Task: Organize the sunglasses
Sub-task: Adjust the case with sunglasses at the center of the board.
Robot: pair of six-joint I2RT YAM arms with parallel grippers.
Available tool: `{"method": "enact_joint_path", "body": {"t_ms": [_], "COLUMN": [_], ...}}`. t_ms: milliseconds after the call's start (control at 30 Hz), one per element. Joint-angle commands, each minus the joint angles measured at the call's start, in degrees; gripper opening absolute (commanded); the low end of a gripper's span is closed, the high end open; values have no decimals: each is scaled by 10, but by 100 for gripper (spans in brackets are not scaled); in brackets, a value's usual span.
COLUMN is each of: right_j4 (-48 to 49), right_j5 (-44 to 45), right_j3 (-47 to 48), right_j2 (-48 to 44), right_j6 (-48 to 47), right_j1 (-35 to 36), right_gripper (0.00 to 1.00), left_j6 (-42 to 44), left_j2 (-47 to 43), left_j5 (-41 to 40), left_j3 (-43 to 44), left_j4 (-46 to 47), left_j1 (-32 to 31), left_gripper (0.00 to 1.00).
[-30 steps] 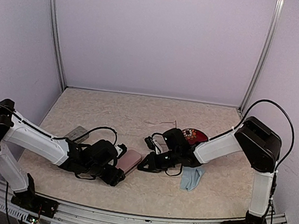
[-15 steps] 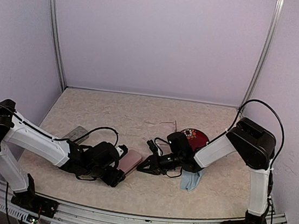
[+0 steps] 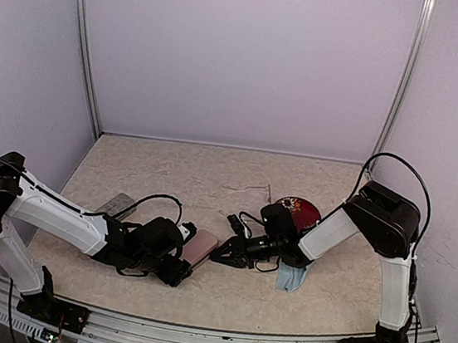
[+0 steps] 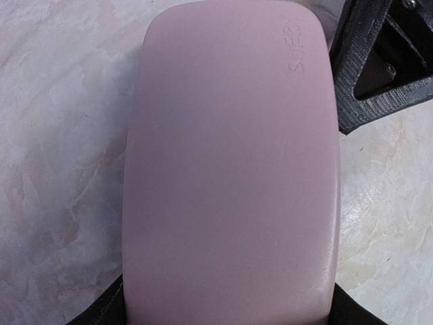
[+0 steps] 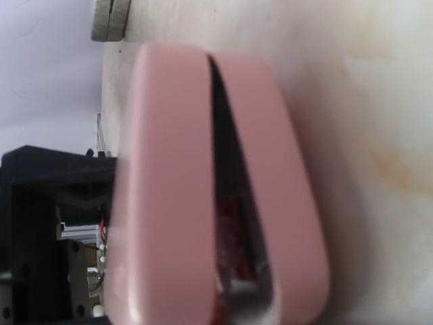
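A pink case (image 3: 201, 246) lies near the table's front with my left gripper (image 3: 187, 257) shut across its near end. It fills the left wrist view (image 4: 230, 169), with a black fingertip at each lower corner. In the right wrist view the case (image 5: 169, 189) is seen end-on, its lid slightly ajar. The red sunglasses (image 5: 231, 230) show inside the gap. My right gripper (image 3: 219, 256) sits at the case's far end, jaws drawn close with nothing seen between them. One of its fingers (image 4: 379, 68) is beside the case's corner. The pale sunglasses (image 3: 252, 189) lie farther back.
A grey case (image 3: 116, 204) lies just behind the left forearm. A light-blue cloth (image 3: 291, 275) lies under the right forearm, and a round red patterned item (image 3: 300, 209) sits just behind it. Side walls stand close on both sides.
My right gripper has tilted at the pink case's end, and its arm has dropped lower. The left gripper and the case have stayed put.
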Motion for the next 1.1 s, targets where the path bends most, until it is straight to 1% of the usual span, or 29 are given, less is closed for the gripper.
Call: {"method": "enact_joint_path", "body": {"t_ms": [0,367,533,800,933,1067], "right_j4": [17,38,66,70,79,61], "right_j5": [26,96,87,71,71,76], "right_j3": [-1,-34,-30,-20,-20,-21], "right_j2": [-18,-37,-31,-32,-27,-28], "right_j6": [1,35,55,58,65,56], "right_j1": [-7,-14,-14,-12,-10,-11], "right_gripper": [13,12,13,16,16,16], "left_j6": [10,10,10,11,14,13], "left_j2": [12,7,7,11,9,15], "left_j5": [28,31,30,29,28,23], "left_j3": [8,3,1,2,3,8], "left_j4": [5,9,11,12,13,8], "left_j1": [-13,-13,-13,-13,-13,-13], "left_gripper": [45,45,46,47,49,56]}}
